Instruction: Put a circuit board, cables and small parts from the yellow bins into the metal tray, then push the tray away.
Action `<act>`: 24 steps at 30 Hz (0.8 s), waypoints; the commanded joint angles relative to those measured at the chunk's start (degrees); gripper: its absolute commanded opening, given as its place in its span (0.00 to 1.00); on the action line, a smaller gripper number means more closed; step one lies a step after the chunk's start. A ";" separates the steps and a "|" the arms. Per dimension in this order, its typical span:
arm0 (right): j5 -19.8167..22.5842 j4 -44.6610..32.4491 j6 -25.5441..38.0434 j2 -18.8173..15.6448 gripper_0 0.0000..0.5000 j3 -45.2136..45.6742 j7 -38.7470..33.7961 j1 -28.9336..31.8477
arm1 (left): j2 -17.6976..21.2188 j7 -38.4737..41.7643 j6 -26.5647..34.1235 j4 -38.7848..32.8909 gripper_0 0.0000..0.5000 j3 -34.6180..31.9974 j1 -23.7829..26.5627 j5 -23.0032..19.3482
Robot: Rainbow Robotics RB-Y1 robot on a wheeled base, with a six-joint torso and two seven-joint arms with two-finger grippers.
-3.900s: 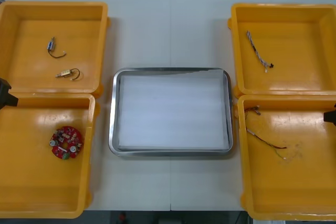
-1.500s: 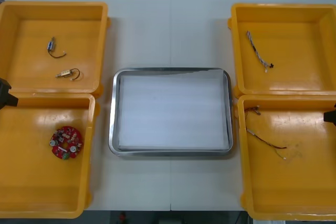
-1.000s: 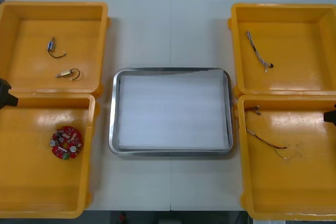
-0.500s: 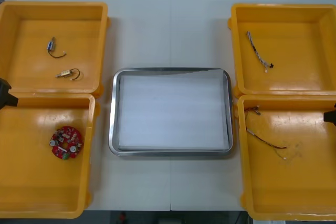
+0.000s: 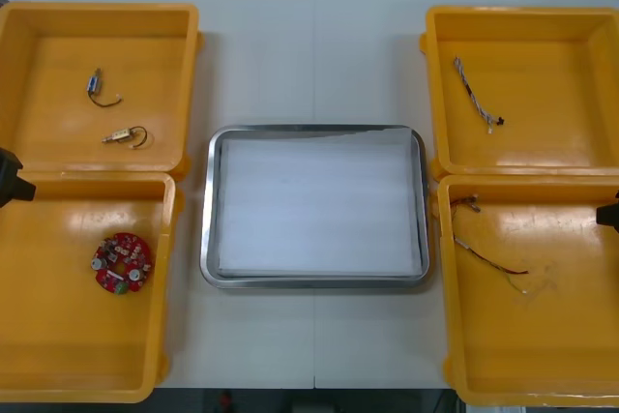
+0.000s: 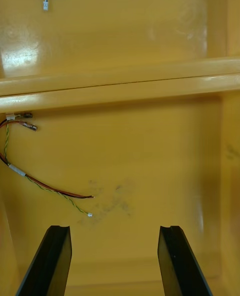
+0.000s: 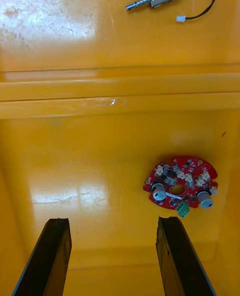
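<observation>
Right, the metal tray (image 5: pixel 207 202) sits mid-table, white inside, with a yellow bin off each of its four corners. Over on the tray's left, the left gripper (image 7: pixel 112 220) hangs above the near-left bin (image 5: pixel 77 336), fingers spread wide apart. The round red circuit board (image 5: pixel 122 263) lies flat on that bin's floor, well apart from the tray, just beyond one fingertip and not touching it. Past the shared wall, in the far-left bin (image 5: pixel 145 36), two small metal parts (image 5: pixel 118 136) rest on the floor, each trailing a short dark lead.

Now to the tray's right: the right gripper (image 6: pixel 114 227) hovers over the near-right bin (image 5: pixel 561 336), its fingers also set wide apart. The red and yellow cable (image 5: pixel 488 258) lies loose along the side of that bin nearest the tray, clear of both fingers. The twisted blue and white cable (image 5: pixel 474 94) lies in the far-right bin (image 5: pixel 561 65), toward its tray-side half.
</observation>
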State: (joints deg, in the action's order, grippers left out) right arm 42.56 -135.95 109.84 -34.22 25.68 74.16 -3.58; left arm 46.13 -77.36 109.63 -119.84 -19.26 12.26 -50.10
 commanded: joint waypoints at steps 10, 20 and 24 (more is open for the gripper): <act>0.95 -2.83 0.16 -4.81 1.00 -0.72 -1.30 -1.43 | 0.89 0.90 -10.13 -4.88 1.00 2.04 -11.03 -2.55; 4.64 -2.83 0.16 -4.89 1.00 -5.29 0.28 0.24 | 0.81 1.25 -18.04 -4.88 1.00 6.52 -15.78 -1.94; 4.81 -2.83 0.16 -4.81 1.00 -9.16 1.43 0.24 | 0.81 1.60 -19.63 -4.79 1.00 8.63 -16.66 -1.32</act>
State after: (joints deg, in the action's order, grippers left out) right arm 46.70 -136.99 109.84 -36.86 20.14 74.17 -4.19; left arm 46.13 -77.36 91.58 -122.84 -12.46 -2.35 -51.96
